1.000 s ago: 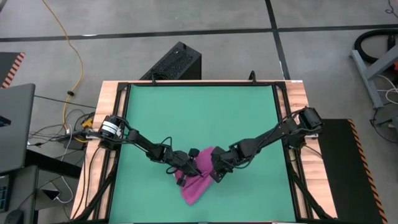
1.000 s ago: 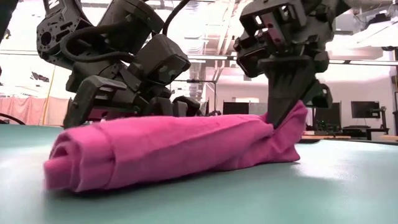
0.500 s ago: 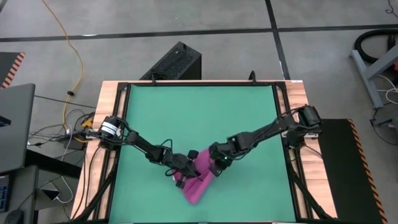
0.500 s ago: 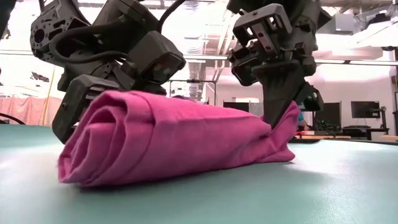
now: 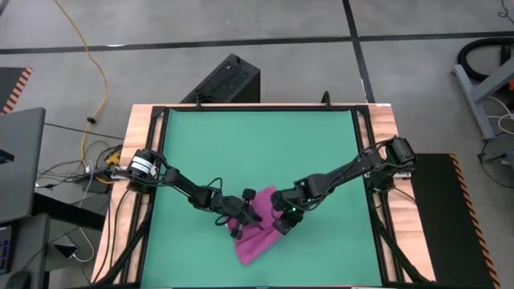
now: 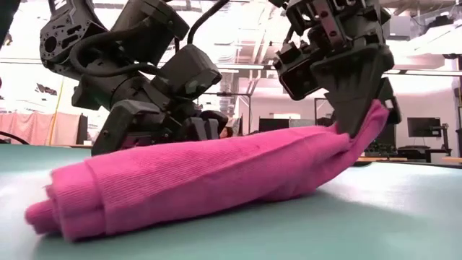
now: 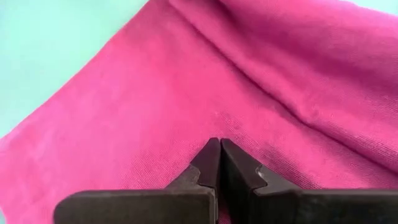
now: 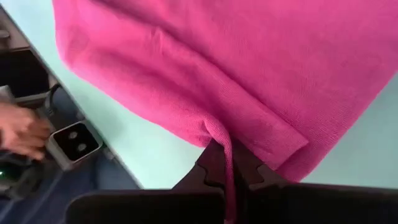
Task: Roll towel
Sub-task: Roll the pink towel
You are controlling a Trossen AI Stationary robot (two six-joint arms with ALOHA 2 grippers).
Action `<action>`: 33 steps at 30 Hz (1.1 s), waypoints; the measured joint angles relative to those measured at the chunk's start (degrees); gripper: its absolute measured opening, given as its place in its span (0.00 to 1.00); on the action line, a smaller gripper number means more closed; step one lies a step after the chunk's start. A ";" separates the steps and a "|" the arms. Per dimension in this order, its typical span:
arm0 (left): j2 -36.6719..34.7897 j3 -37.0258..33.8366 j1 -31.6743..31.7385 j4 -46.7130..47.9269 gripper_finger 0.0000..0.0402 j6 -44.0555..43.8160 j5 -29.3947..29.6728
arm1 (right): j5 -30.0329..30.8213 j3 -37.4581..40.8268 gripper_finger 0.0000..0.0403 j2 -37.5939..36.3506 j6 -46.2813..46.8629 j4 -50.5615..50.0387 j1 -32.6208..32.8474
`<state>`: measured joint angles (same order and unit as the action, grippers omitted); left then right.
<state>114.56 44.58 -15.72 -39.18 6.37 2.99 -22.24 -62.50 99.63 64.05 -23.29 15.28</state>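
The magenta towel [image 5: 255, 239] lies as a loose roll on the green table, near its near edge. In the low view the towel [image 6: 202, 180] stretches across the picture. Its left end rests on the table and its right end is raised. My left gripper [image 5: 241, 227] is shut at the roll's left part. My right gripper [image 5: 281, 225] is shut on the roll's right end. The white tag is hidden. My left gripper comes slanting down from the table's left. Its shut fingertips [image 7: 211, 152] sit in the towel's top layer [image 7: 217, 121]. They hide how much cloth lies between them. The towel lies on the table there. My right gripper pinches a narrow fold of the towel's right end [image 8: 219, 132] between its two fingers. It comes from above, slanting in from the table's right. That end [image 6: 372, 119] is lifted clear of the table, and the rest slopes down onto the table.
The green mat [image 5: 257, 144] has free room on its far half. A wooden frame [image 5: 377, 160] borders the table. In the right wrist view a small camera box [image 8: 73, 141] and a person's hand [image 8: 22, 130] show beyond the table's edge.
The towel's left end stayed down on the table with my left gripper. The roll now lies flatter and longer. My right gripper has raised the towel's right end a little higher. Both grippers stayed shut.
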 joint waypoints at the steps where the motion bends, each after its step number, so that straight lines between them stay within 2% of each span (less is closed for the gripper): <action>1: 0.00 0.00 -0.16 -0.55 0.00 -0.02 -0.28 | -0.93 0.00 0.03 0.06 0.39 0.01 -0.15; 12: -0.08 0.01 -0.60 -1.73 0.00 -2.29 -0.70 | -15.72 0.02 0.03 3.67 7.82 7.31 -5.52; 19: -1.51 0.19 -1.59 -0.63 0.00 -2.79 0.09 | -20.25 0.04 0.03 7.27 9.66 8.55 -8.61; 28: -9.90 0.15 -3.82 10.55 0.00 -3.00 3.19 | -22.78 4.87 0.03 8.52 12.35 11.28 -10.35; 33: -12.22 0.02 -9.72 10.76 0.00 -0.32 6.17 | -23.92 6.92 0.03 8.52 14.31 16.56 -11.00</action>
<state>102.35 44.60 -25.44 -28.43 6.05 9.16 -46.17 -55.58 108.16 78.36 -6.73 4.28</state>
